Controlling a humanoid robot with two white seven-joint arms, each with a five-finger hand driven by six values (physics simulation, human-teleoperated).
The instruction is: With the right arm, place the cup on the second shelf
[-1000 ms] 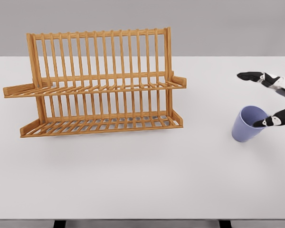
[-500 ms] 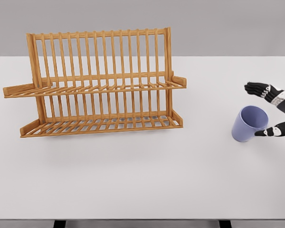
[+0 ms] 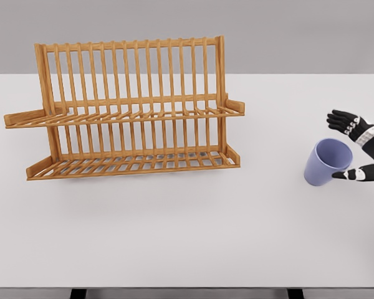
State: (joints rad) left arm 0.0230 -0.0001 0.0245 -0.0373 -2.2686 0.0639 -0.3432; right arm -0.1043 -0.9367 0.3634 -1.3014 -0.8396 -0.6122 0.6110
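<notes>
The right hand (image 3: 356, 149) is being drawn in around the cup (image 3: 326, 162) — a second ago the upper fingers (image 3: 340, 118) were reaching well out past the rim, and now they are being pulled back and curled down toward it. The thumb (image 3: 351, 175) is being pressed at the cup's near side, lower than before. The cup itself is being left standing, its tilt unchanged, and it is being nudged hardly at all across the table (image 3: 187, 237). The hand is half closed and not yet clamped: a gap is being left between the upper fingers and the rim, so the grasp is judged unfinished and no lift is being attempted.

The cup is being kept at the table's right side, well apart from the rack (image 3: 128, 109) at the left. The rack's upper shelf (image 3: 124, 116) is being left bare, as is the lower one (image 3: 134, 163) — nothing is being seen between cup and rack. The raised end piece (image 3: 234, 106) at the shelf's right end is being noted as the one thing to be cleared on approach. The left arm is not being shown.
</notes>
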